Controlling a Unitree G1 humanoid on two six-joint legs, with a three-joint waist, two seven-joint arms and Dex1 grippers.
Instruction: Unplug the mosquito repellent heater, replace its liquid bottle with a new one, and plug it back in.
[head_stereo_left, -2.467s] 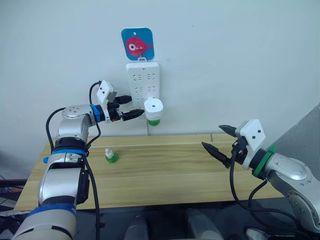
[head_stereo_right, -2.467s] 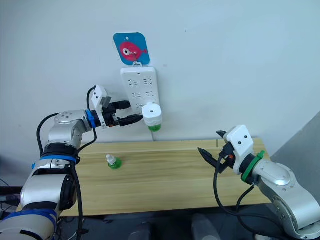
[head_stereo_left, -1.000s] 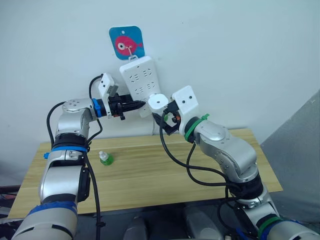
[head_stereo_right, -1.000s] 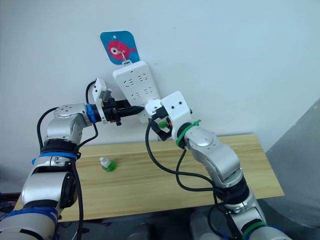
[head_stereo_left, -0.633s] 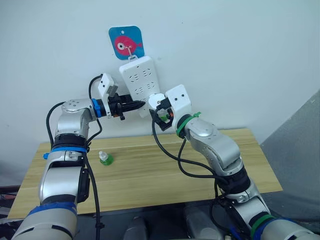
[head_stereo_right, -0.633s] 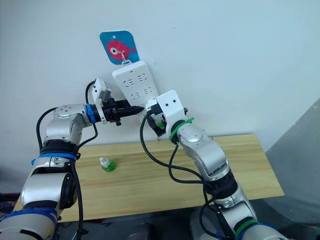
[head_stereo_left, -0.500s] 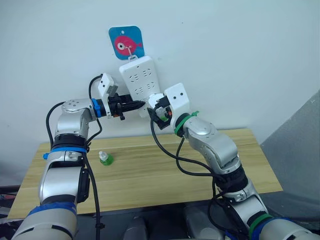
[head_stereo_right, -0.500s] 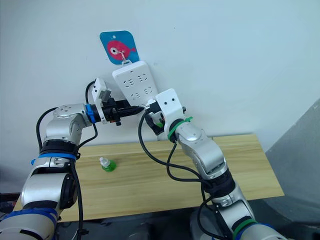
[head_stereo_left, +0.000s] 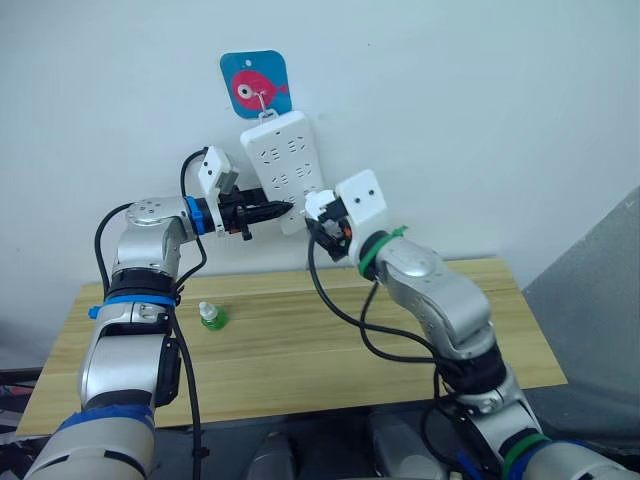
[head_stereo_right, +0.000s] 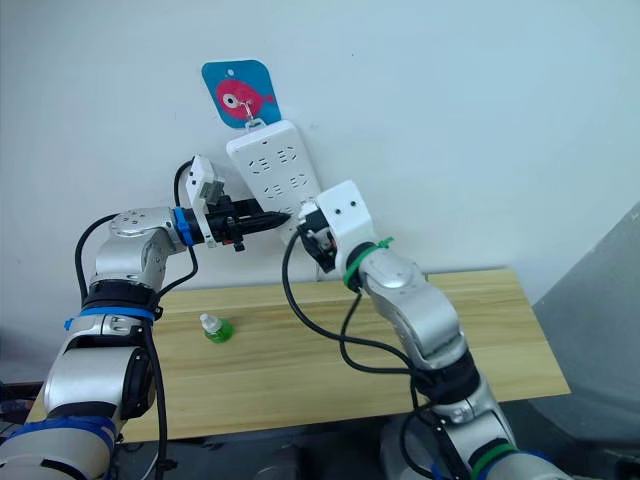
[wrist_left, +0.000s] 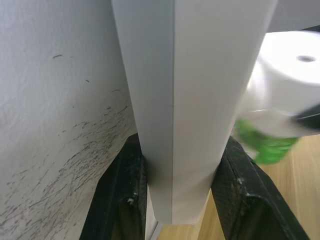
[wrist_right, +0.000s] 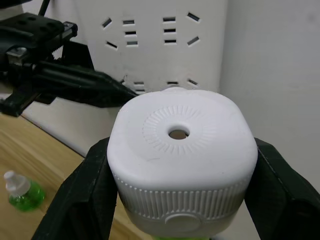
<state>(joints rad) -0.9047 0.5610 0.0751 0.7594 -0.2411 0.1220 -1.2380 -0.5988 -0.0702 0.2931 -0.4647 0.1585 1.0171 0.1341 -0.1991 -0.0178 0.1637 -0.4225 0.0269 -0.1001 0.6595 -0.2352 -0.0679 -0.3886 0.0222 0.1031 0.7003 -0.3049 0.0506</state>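
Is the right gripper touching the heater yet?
Touching. In the right wrist view the right gripper has a black finger pressed against each side of the heater, no gap showing.

silver arms, black cables; blue band left wrist, green right.

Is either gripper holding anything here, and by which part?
The right gripper grips the mosquito repellent heater across the sides of its white body. The left gripper clamps the lower end of the power strip by its front and back faces.
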